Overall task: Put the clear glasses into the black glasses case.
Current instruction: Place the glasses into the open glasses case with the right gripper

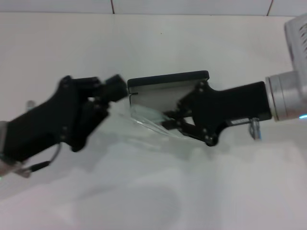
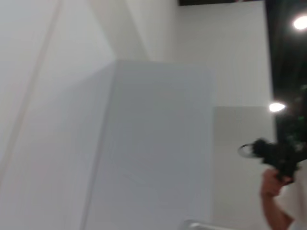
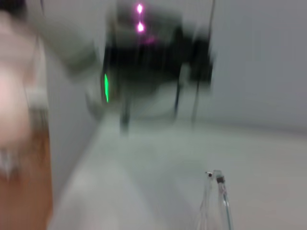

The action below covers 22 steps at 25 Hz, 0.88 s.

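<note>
The black glasses case point(image 1: 165, 88) lies open in the middle of the white table, its pale lining facing up and its black lid edge at the far side. The clear glasses point(image 1: 146, 119) hang tilted just in front of the case's near edge. My right gripper point(image 1: 178, 122) reaches in from the right and is shut on them. Two clear temple tips point(image 3: 217, 191) show in the right wrist view. My left gripper point(image 1: 114, 90) comes from the left and is raised well above the table. The left wrist view shows neither case nor glasses.
The white table point(image 1: 153, 191) stretches toward me, and a tiled wall point(image 1: 192, 5) runs along its far edge. In the left wrist view a person point(image 2: 280, 191) stands off in the room. Blurred dark equipment point(image 3: 153, 52) fills the right wrist view's background.
</note>
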Motion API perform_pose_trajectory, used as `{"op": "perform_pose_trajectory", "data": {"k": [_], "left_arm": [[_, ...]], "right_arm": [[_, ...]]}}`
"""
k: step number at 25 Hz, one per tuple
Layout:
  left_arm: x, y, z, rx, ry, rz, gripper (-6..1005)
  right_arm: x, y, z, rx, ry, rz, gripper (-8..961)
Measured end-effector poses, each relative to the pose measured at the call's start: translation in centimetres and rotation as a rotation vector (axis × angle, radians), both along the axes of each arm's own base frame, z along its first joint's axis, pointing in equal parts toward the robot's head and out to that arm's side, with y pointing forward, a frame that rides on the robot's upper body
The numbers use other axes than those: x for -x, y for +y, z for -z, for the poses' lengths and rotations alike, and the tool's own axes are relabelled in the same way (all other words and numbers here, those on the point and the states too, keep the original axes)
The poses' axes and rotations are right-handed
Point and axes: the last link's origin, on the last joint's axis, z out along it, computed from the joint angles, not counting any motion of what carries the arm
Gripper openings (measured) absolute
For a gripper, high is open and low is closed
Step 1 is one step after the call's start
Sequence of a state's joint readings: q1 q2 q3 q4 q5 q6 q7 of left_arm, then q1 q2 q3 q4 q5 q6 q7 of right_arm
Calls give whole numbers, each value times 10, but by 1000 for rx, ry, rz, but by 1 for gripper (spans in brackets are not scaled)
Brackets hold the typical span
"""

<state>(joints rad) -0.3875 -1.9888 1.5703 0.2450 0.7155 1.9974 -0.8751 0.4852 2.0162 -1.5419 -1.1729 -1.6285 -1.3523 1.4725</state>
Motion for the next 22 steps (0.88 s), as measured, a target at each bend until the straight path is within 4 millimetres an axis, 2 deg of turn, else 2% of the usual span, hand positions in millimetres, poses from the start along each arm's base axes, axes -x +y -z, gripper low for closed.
{"op": "perform_pose_trajectory", "data": {"k": [1, 3, 8, 14, 22], "left_arm": [[6, -1, -5, -10, 6, -21, 67], [15, -2, -12, -31, 11, -57, 67], [29, -8, -23, -84, 3, -128, 67], [32, -8, -21, -91, 10, -153, 67], [28, -1, -19, -93, 16, -147, 67]], "right_arm": [[0, 0, 0, 0, 0, 0, 68], [4, -7, -7, -105, -205, -33, 69], [13, 2, -5, -208, -351, -74, 71], [20, 19, 6, -323, -554, -157, 74], [25, 28, 29, -350, -642, -261, 77]]}}
